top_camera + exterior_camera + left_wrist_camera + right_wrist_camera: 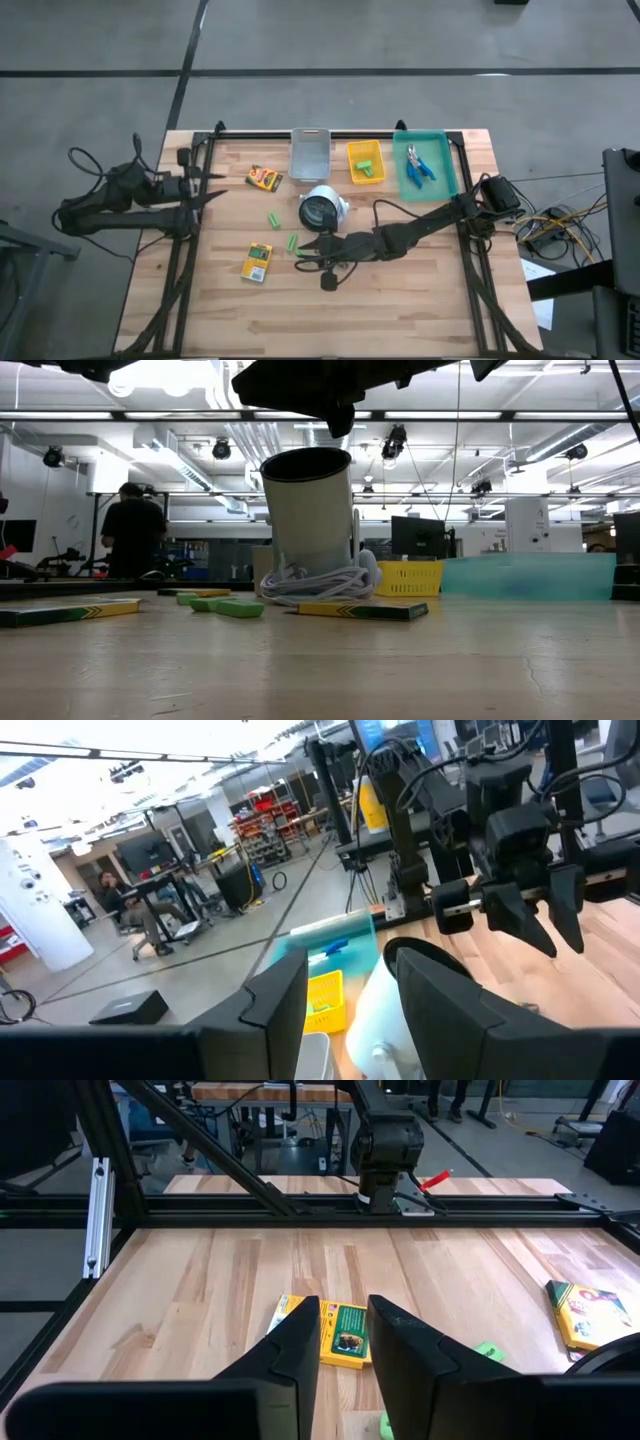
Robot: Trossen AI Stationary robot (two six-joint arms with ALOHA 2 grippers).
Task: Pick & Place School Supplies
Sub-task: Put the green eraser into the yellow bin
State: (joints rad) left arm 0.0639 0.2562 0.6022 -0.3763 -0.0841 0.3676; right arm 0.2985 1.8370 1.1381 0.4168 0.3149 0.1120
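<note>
Three yellow-and-green crayon boxes lie flat on the table, one point(264, 178) toward the far left, one under my right arm by the white cylinder and one point(257, 262) nearer, the latter also ahead in the right wrist view point(340, 1332). Short green sticks point(273, 219) point(292, 241) lie between them. More green sticks point(367, 168) rest in the yellow bin, and blue-handled scissors point(418, 165) lie in the teal bin. My right gripper point(303, 252) point(345, 1308) hovers open above the table just right of the near box, with nothing between its fingers. My left gripper point(215, 195) point(345, 960) waits open at the table's left edge.
A white cup-like cylinder with a coiled cord point(322, 208) point(310, 520) stands mid-table beside my right arm. A clear bin point(310, 152), a yellow bin point(350, 150) and a teal bin point(445, 150) line the far edge. A black frame rails the table. A person stands in the room behind.
</note>
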